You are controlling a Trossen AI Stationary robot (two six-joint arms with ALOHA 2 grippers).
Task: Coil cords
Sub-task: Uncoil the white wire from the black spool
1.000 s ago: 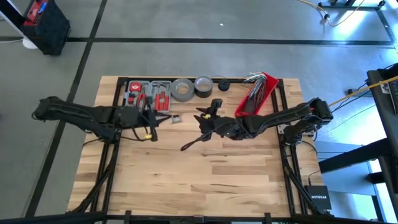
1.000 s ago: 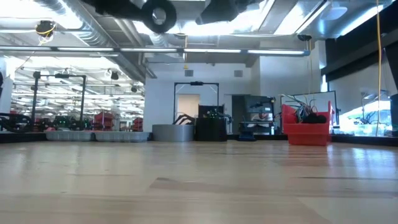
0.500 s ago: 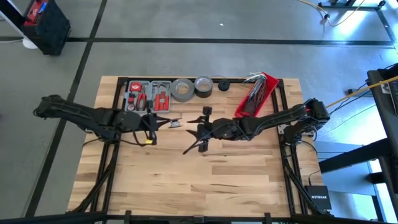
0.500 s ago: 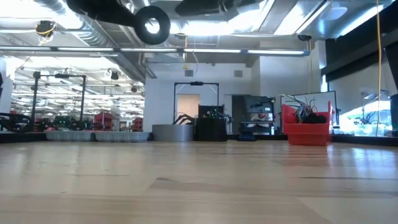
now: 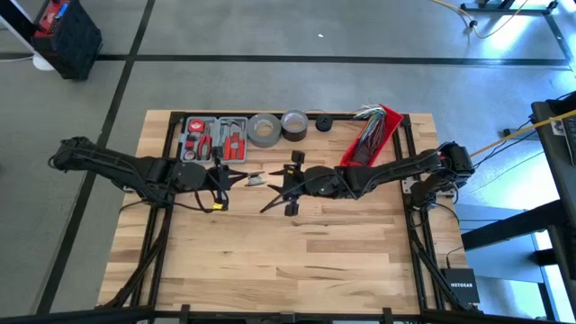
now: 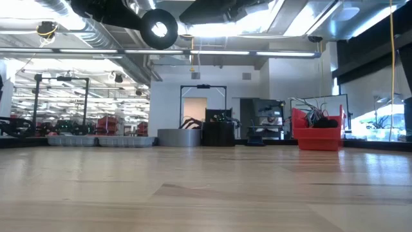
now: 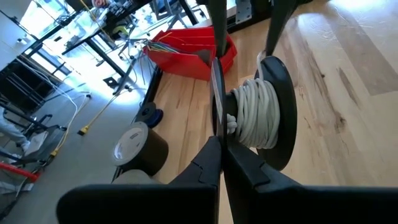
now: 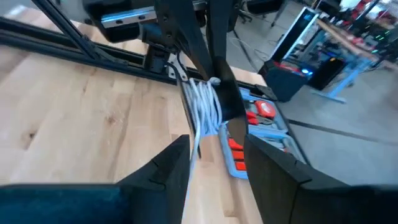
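A white cord (image 7: 254, 112) is wound on a black spool with two discs (image 5: 255, 179). The spool hangs above the middle of the table, with my left gripper (image 7: 222, 149) shut on it. In the low view one disc (image 6: 158, 29) shows round, high over the tabletop. My right gripper (image 5: 275, 188) is just to the right of the spool and faces it. It is open (image 8: 214, 163), and the wound cord (image 8: 202, 109) lies ahead of its fingers. I cannot tell whether its fingertips touch the spool. My left gripper pinches the rim of the spool's farther disc between its two fingers. The fingers come from the table's left, slanting slightly down. The spool is lifted clear of the table, its discs upright and the cord wound between them.
Along the far edge stand a grey tool tray (image 5: 211, 137), two tape rolls (image 5: 264, 129) (image 5: 294, 123), a small black puck (image 5: 324, 123) and a red bin of cables (image 5: 371, 137). The near half of the wooden table (image 5: 270, 261) is bare.
My right gripper has moved toward the table's left, closer to the spool, and has rolled about its own pointing line.
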